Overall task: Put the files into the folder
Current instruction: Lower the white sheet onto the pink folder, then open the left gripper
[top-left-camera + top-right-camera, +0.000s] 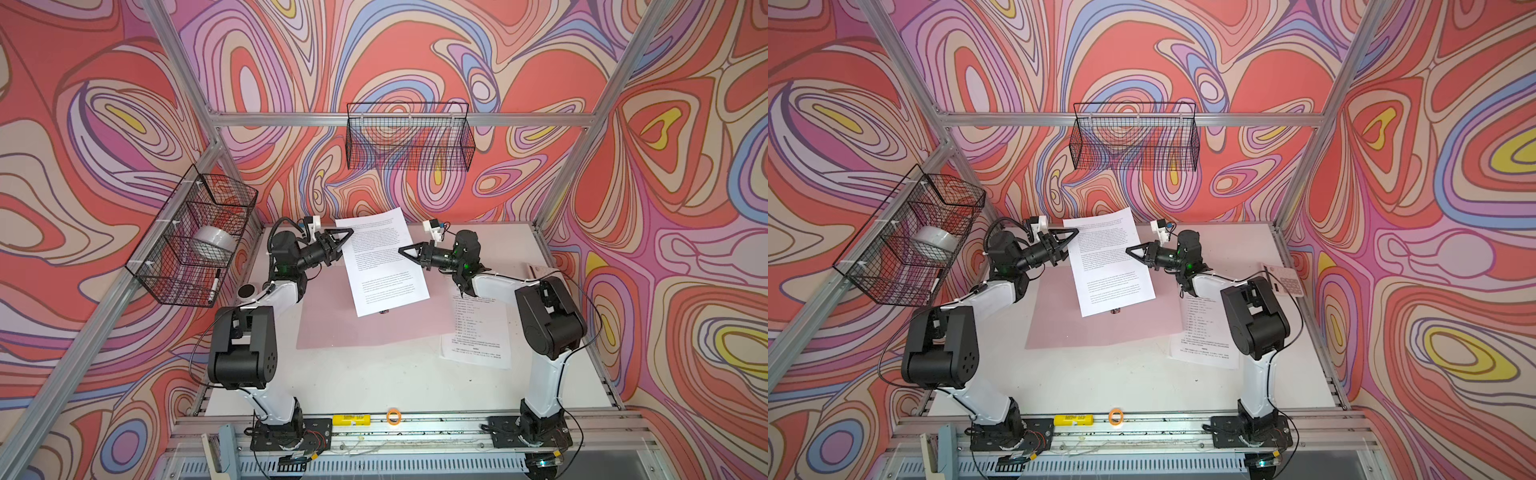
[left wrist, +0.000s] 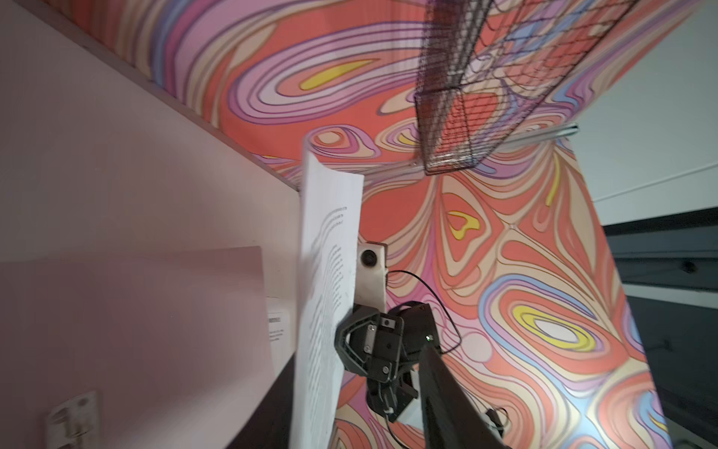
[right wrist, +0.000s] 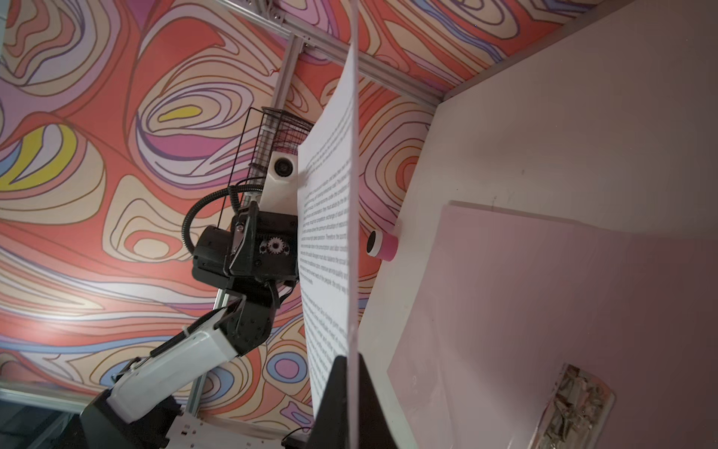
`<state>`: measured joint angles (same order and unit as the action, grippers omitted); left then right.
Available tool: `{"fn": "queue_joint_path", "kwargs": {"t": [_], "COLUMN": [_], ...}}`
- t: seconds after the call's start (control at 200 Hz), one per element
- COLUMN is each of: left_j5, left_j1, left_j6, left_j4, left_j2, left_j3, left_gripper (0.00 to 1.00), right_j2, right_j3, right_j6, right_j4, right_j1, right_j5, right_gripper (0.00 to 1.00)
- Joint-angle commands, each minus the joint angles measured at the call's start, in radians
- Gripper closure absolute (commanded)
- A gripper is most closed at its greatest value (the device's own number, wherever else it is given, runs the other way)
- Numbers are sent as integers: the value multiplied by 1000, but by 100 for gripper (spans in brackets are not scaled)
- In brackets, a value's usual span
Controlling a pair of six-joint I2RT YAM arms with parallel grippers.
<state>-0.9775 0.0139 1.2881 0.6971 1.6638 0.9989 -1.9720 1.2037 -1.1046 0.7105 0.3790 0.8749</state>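
Observation:
One of the files, a white printed sheet [image 1: 380,257] [image 1: 1108,257], hangs tilted above the pale-pink folder [image 1: 353,328], which lies flat on the table. My right gripper [image 1: 401,250] [image 3: 351,361] is shut on the sheet's right edge. At the sheet's left edge my left gripper [image 1: 344,240] stands open. The sheet [image 2: 326,272] passes between its parted jaws, and one finger [image 2: 450,388] is clear of the paper. Another printed sheet [image 1: 478,332] lies on the table right of the folder, partly under my right arm. The folder's metal clip [image 3: 575,408] shows in the right wrist view.
A pinkish-white calculator [image 1: 1287,284] lies at the table's right edge. A pink roll [image 3: 382,244] stands near the left arm. Wire baskets hang on the back wall [image 1: 409,137] and the left wall [image 1: 195,237]. A yellow block [image 1: 351,419] and an orange ring [image 1: 393,416] sit on the front rail.

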Motion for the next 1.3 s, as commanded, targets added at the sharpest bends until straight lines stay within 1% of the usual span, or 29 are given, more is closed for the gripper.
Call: {"fn": "queue_joint_path", "kwargs": {"t": [0.0,0.025,0.06,0.12,0.16,0.18,0.2,0.215,0.291,0.316,0.331,0.426,0.526,0.821,0.967,1.022,1.117,1.177,1.292], "left_j5": [125,135,136,145,162,171,180,188,211,211,215,238,251,241,265,305,417,509,640], "left_j1": [5,12,24,46,57,61,61,62,61,61,61,61,61,61,61,61,62,63,65], "left_j6": [-307,-318,-310,-290,-294,-299,-309,-317,-359,-363,-365,-394,-418,-425,-447,-477,-551,-593,-648], "left_j4": [-377,-390,-363,-331,-335,-335,-341,-352,-393,-398,-403,-446,-462,-431,-466,-522,-659,-743,-846], "left_j2": [-78,-81,-80,-74,-72,-72,-71,-70,-67,-63,-61,-53,-68,-93,-104,-119,-159,-186,-228], "left_j3": [25,18,1,-30,-47,-56,-62,-64,-74,-76,-77,-69,-68,-103,-102,-97,-93,-86,-88], "left_gripper": [48,46,44,34,30,26,17,14,12,2,0,0,0,2,3,2,2,2,2], "right_j2": [-36,-46,-55,-70,-87,-98,-112,-120,-157,-166,-171,-179,-154,-32,-3,9,21,25,24], "right_j3": [-28,-26,-30,-37,-46,-51,-56,-61,-79,-79,-78,-83,-89,-79,-73,-70,-73,-85,-92], "right_j6": [49,49,53,78,79,74,65,55,24,18,17,9,40,274,317,335,341,346,360], "right_j4": [-69,-70,-81,-108,-114,-100,-82,-64,-3,8,13,44,-3,-267,-313,-333,-335,-326,-328], "right_j1": [39,46,54,68,73,75,74,74,75,75,76,77,77,76,76,75,75,77,77], "right_j5": [-147,-156,-188,-252,-293,-305,-311,-317,-349,-353,-353,-352,-360,-409,-406,-410,-392,-386,-371], "right_gripper": [100,100,100,100,100,100,100,100,100,100,100,100,100,100,100,100,100,100,100]}}
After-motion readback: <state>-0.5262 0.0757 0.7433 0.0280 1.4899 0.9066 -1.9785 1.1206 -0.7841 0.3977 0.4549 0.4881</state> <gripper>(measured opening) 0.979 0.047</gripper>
